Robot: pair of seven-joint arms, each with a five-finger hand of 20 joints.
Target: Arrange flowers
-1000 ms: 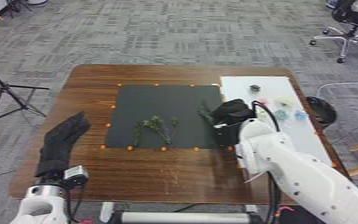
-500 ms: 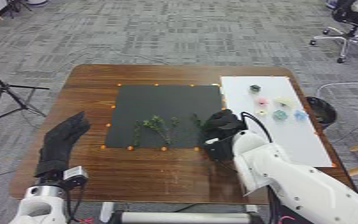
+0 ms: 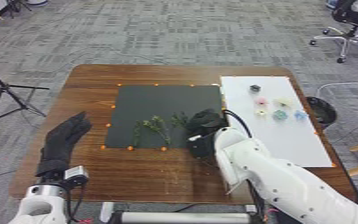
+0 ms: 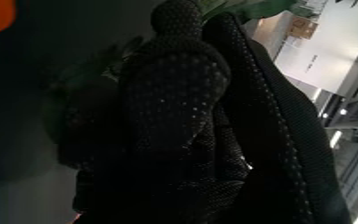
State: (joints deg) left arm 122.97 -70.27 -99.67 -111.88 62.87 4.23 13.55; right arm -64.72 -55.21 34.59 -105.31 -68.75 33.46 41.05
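Grey carpet (image 3: pixel 104 47) surrounds the brown table (image 3: pixel 140 175), and from the head view a black mat (image 3: pixel 153 102) lies left of the white sheet (image 3: pixel 295 145). My right hand (image 3: pixel 208 131) has slid left from between the two, over the mat's right edge, bringing a green sprig (image 3: pixel 180 119) in beside the branch (image 3: pixel 159 128). The thin stem (image 3: pixel 137 134) lies left of that. I take this as placing the third piece of greenery; the blooms (image 3: pixel 280 115) stay on the sheet for later. There is bare mat toward its far edge, but little between sprig and branch, so I should lower it without brushing its neighbour. My left hand (image 3: pixel 66 137) waits by the table's left edge, fingers half bent.

From the right wrist view, my thumb (image 4: pixel 175 82) and fingers close on the sprig, its leaves (image 4: pixel 264 8) showing beyond them. The stem is hidden in my glove, so I cannot tell how firmly it sits.
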